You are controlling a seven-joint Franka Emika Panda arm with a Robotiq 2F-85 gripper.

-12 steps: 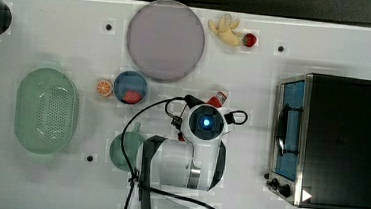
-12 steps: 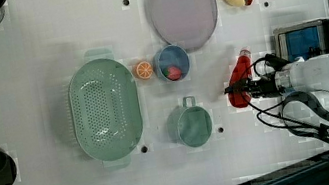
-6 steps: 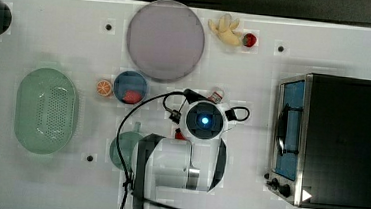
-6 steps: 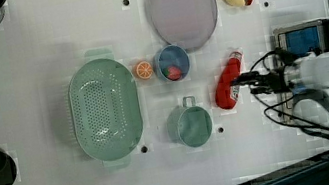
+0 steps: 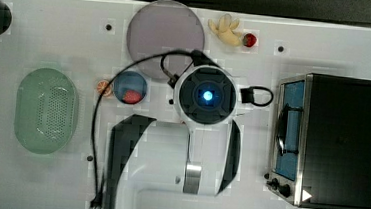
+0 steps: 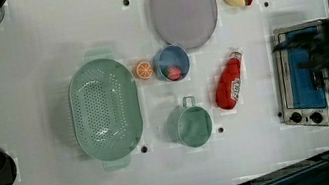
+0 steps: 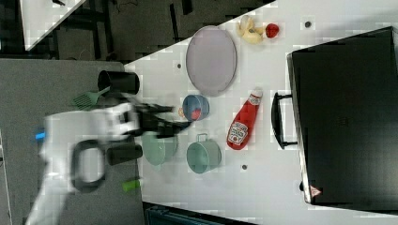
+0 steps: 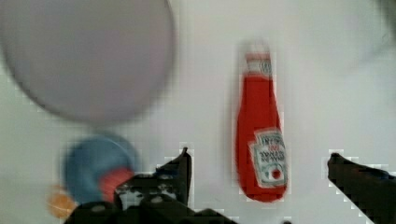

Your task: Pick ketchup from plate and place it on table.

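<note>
Since the earlier frames, the gripper point(image 8: 259, 161) has released the ketchup point(image 6: 230, 81) and lifted away, fingers spread wide. Ketchup lies flat on the white table point(image 6: 22, 70), between the plate point(image 6: 182, 7) and the toaster oven point(image 6: 309, 76), touching neither.

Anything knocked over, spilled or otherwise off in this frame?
The ketchup lies on its side on the table, between the plate and the toaster oven, apart from both. No spill visible. The gripper is open above it.
</note>
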